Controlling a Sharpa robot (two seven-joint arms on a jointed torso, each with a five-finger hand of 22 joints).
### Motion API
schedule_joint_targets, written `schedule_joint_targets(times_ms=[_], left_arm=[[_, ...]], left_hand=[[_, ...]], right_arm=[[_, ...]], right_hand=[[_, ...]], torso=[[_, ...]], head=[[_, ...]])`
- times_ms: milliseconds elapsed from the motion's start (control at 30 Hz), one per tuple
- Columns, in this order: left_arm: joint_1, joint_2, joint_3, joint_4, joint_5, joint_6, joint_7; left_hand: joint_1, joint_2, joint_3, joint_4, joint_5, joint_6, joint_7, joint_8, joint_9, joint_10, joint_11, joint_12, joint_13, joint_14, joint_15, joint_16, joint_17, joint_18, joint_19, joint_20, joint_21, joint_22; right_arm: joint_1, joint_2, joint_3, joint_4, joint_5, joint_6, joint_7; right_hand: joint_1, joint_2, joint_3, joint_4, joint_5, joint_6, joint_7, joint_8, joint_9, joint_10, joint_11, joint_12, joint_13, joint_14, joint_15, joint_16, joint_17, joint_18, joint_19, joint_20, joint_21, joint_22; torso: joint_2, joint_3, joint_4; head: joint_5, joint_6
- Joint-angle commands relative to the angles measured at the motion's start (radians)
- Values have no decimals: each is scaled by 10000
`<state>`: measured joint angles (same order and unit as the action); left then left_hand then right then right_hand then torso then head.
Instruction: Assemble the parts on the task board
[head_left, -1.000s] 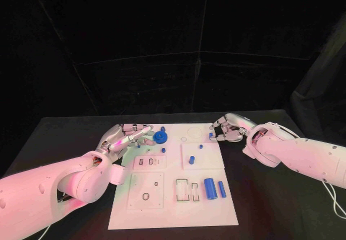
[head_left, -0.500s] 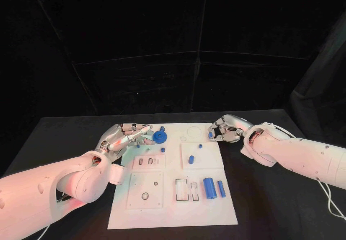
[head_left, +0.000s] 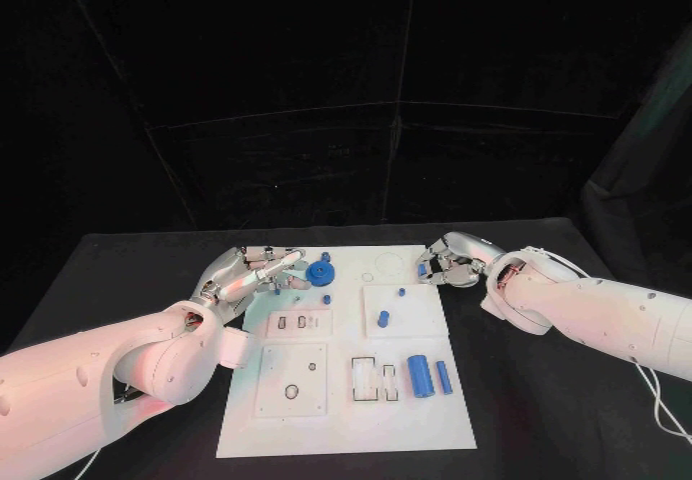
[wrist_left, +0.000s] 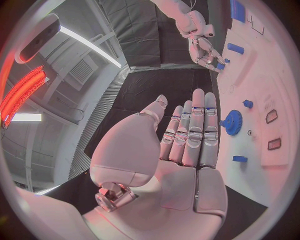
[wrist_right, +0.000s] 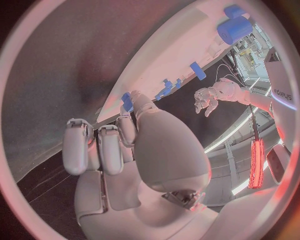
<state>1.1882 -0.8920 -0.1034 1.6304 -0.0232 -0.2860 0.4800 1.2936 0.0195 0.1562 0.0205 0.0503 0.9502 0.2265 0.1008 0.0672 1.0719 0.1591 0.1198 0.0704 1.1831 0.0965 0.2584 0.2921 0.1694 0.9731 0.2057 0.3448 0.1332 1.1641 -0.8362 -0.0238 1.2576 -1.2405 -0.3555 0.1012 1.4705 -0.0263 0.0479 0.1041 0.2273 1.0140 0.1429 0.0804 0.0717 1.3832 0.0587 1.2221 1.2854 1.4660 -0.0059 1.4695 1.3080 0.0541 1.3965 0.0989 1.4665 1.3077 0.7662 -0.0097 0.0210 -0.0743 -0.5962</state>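
White task board (head_left: 346, 420) lying mid-table, long axis running away from the robot. Right hand (head_left: 450, 262) at the board's far right edge, fingers curled, thumb and a finger pinching a small blue part (wrist_right: 127, 101); axis of that part unclear. Left hand (head_left: 257, 273) at the far left edge, fingers straight and together, holding nothing, beside a blue gear (head_left: 322, 273). Large blue cylinder (head_left: 420, 377) lying near the right edge, long axis along the board's.
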Motion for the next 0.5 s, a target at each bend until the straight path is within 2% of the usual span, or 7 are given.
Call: schedule_joint_targets(times_ms=[33,133,333,500], left_arm=[[11,-3,7,9,-6,122,-42],[11,-6,7,7,-6,124,-44],[11,-9,7,1,-6,125,-49],[11,-11,7,-6,-6,126,-51]], left_hand=[[31,33,13,-58,50,-52,-43,-24,-2,-53,-11,-21,-10,-73,-1,-51,11,132,-25,15,-55,-10],[31,33,13,-58,50,-52,-43,-24,-2,-53,-11,-21,-10,-73,-1,-51,11,132,-25,15,-55,-10],[31,33,13,-58,50,-52,-43,-24,-2,-53,-11,-21,-10,-73,-1,-51,11,132,-25,15,-55,-10],[31,33,13,-58,50,-52,-43,-24,-2,-53,-11,-21,-10,-73,-1,-51,11,132,-25,15,-55,-10]], right_arm=[[9,14,0,9,-68,36,-16],[7,14,0,0,3,-18,-10],[7,18,1,-5,425,-235,133],[7,2,3,92,724,-668,173]], right_hand=[[26,222,225,-38,-328,232,-48,94,20,93,-88,60,11,676,-132,63,927,-24,111,-31,50,392],[46,369,435,-83,-570,412,-109,145,28,108,-137,81,31,681,-172,73,952,-32,137,-67,65,427],[94,604,836,-218,-726,823,-261,315,77,190,-256,195,127,703,-266,118,1039,-61,235,-145,124,563],[117,741,1135,-364,-781,1020,-354,405,111,263,-339,278,200,723,-341,161,1118,-88,321,-219,179,683]], torso=[[-1,4,1],[0,2,-1],[3,4,-6],[0,10,-1]], head=[[-9,-4],[-9,-30],[5,-46],[15,-74]])
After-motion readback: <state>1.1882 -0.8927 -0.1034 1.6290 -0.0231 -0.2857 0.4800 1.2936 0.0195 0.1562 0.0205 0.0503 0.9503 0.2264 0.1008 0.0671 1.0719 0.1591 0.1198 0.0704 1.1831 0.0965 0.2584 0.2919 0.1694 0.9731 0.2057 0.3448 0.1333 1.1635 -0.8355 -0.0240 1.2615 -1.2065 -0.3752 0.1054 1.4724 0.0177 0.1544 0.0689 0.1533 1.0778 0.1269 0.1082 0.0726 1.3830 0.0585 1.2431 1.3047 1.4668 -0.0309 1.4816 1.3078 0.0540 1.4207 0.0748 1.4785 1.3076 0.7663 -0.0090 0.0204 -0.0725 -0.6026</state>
